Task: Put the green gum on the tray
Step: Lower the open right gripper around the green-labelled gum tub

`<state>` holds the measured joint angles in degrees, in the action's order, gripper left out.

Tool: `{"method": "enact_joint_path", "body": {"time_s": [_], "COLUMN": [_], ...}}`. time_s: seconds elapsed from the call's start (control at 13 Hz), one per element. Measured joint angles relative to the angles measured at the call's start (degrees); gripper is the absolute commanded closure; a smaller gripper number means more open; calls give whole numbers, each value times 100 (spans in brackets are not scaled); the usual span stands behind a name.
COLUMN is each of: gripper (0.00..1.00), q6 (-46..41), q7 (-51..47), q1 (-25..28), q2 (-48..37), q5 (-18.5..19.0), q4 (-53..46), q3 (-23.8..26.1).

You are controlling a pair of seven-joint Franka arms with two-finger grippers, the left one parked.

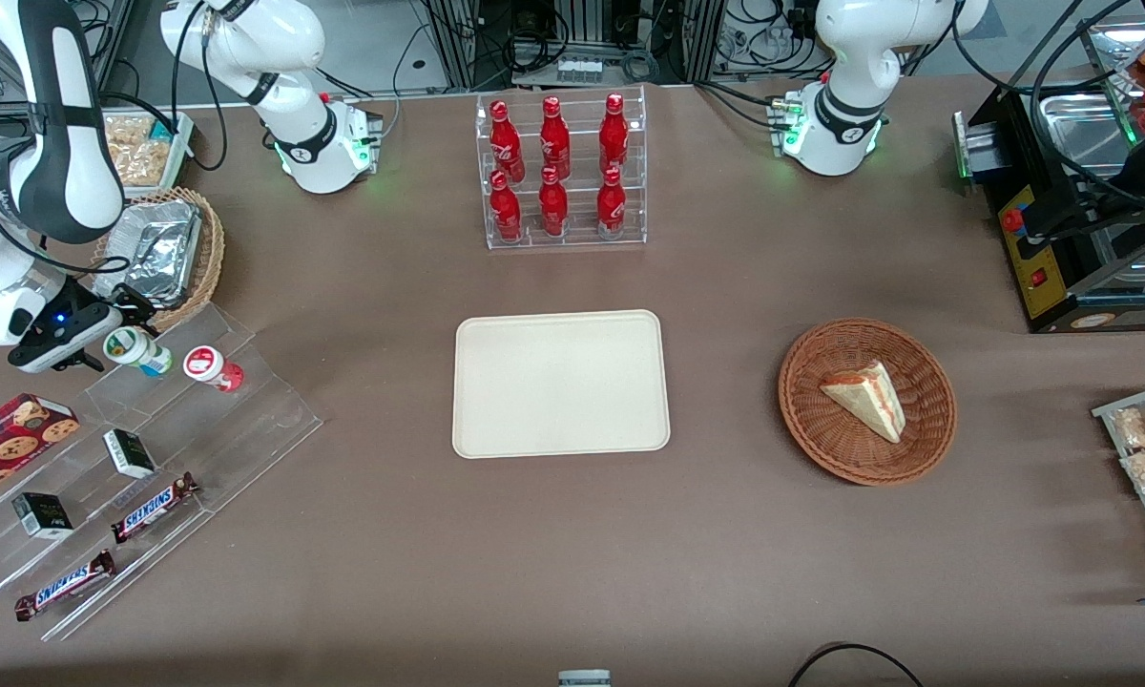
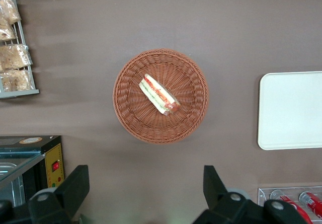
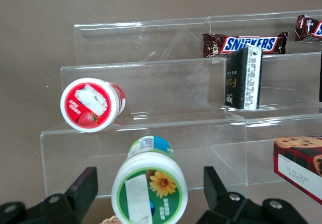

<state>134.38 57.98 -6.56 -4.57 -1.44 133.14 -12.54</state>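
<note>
Gripper (image 3: 146, 194) spread open, 1 finger (image 3: 80, 189) to each side of the green gum (image 3: 150, 186) without visibly touching. Gum lying tilted on the clear stepped rack (image 1: 200, 420), just beside the red-lidded canister (image 1: 212, 367) and well apart from the tray (image 1: 561, 384). Probably light, rigid, smooth plastic, so liable to slip or roll; best pinched across the round body below the lid.

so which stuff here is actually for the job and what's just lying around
For the job:
green gum, on the clear stepped shelf
tray, mid-table
gripper, open, fingers either side of the gum

Just lying about:
red-lid canister
Snickers bars
cookie box
cola bottles
sandwich basket
</note>
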Motion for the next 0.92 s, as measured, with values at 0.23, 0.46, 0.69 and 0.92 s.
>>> {"method": "enact_joint_path", "body": {"time_s": [0.23, 0.46, 0.69, 0.92], "gripper": [100, 100, 100, 100], "q6": [-5, -71, -935, -2076], "q7": [0, 0, -4, -483], "q1": [1, 17, 89, 403], "q2": [0, 0, -12, -60], "q5": [0, 0, 0, -11], "q4": [-1, -44, -609, -1435], "q3": [0, 1, 30, 45]}}
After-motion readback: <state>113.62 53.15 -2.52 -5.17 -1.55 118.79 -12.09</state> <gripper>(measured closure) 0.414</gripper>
